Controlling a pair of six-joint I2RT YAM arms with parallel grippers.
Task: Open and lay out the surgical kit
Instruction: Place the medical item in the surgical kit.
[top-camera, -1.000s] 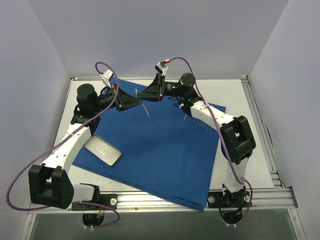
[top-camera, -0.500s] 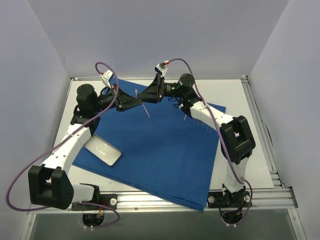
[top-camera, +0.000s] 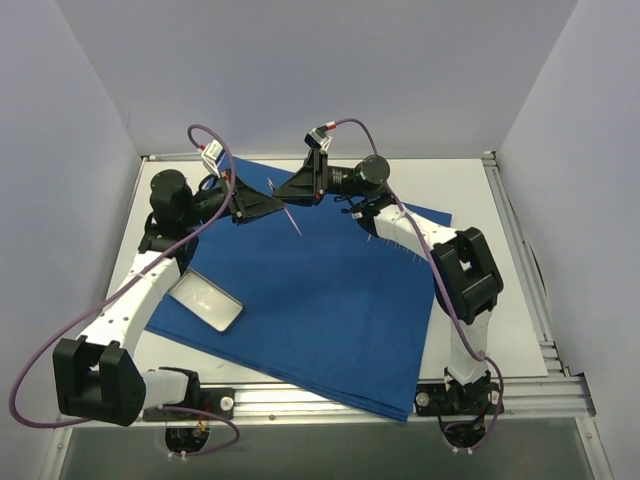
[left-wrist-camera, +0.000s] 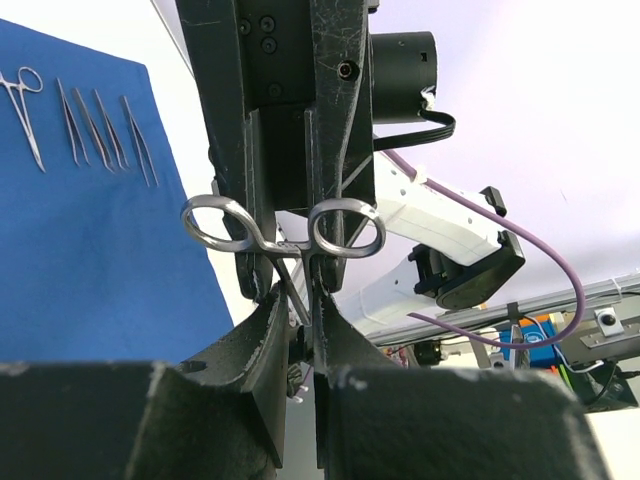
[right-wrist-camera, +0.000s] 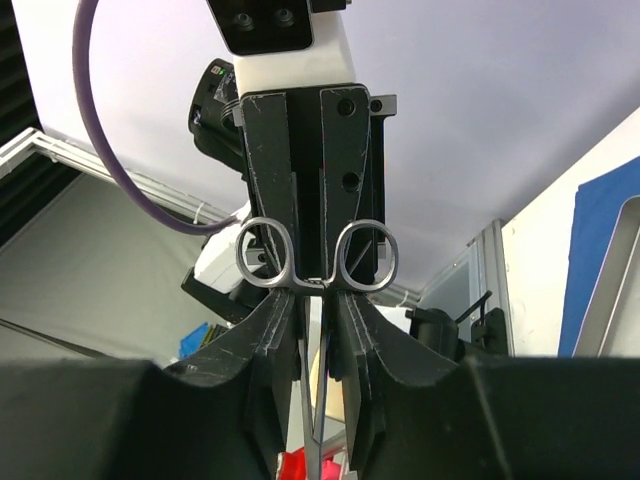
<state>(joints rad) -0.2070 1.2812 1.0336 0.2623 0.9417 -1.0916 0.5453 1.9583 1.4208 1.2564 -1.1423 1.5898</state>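
The royal-blue cloth (top-camera: 320, 300) lies spread on the table. The shiny metal tray (top-camera: 205, 300) sits on its left part. Several silver instruments (top-camera: 392, 238) lie in a row near its right edge, also in the left wrist view (left-wrist-camera: 90, 125). My left gripper (top-camera: 270, 200) and right gripper (top-camera: 284, 192) meet tip to tip above the cloth's back edge. Both are shut on one scissor-like instrument (top-camera: 292, 220) that hangs between them. In the left wrist view its ring handles (left-wrist-camera: 285, 225) stand above my left gripper (left-wrist-camera: 298, 300). In the right wrist view its rings (right-wrist-camera: 317, 255) stand above my right gripper (right-wrist-camera: 318, 300).
The white table (top-camera: 500, 200) shows bare to the right of the cloth. An aluminium rail (top-camera: 330, 400) runs along the near edge. Purple cables (top-camera: 200, 135) loop over both wrists. Grey walls close in the back and both sides.
The right arm's elbow has shifted slightly left and toward the back. Both grippers have stayed together on the instrument.
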